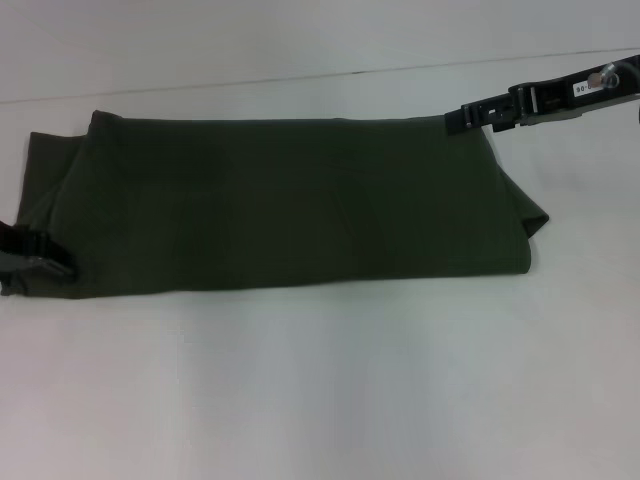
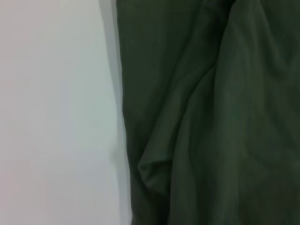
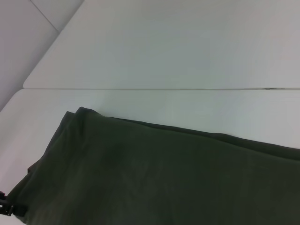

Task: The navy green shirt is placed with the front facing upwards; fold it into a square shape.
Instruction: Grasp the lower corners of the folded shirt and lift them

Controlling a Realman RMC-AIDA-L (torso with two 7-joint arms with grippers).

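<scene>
The dark olive-green cotton shirt [image 1: 290, 200], folded into a long band, lies across the white tabletop [image 1: 320, 390]. The left claw [image 1: 28, 255] sits at its near-left corner, the right claw [image 1: 470, 117] at its far-right corner, probably poised for the crosswise fold; I cannot tell either claw's opening.

The only writing is on the right gripper [image 1: 462, 118], at the far right corner of the shirt [image 1: 290, 200]. On its arm there is a small white label with dark characters; they look like "80-" or "S0-", but I cannot read them for sure, and the rest is hidden by a round part of the arm. The shirt itself shows only plain green cloth, with no letters visible.
</scene>
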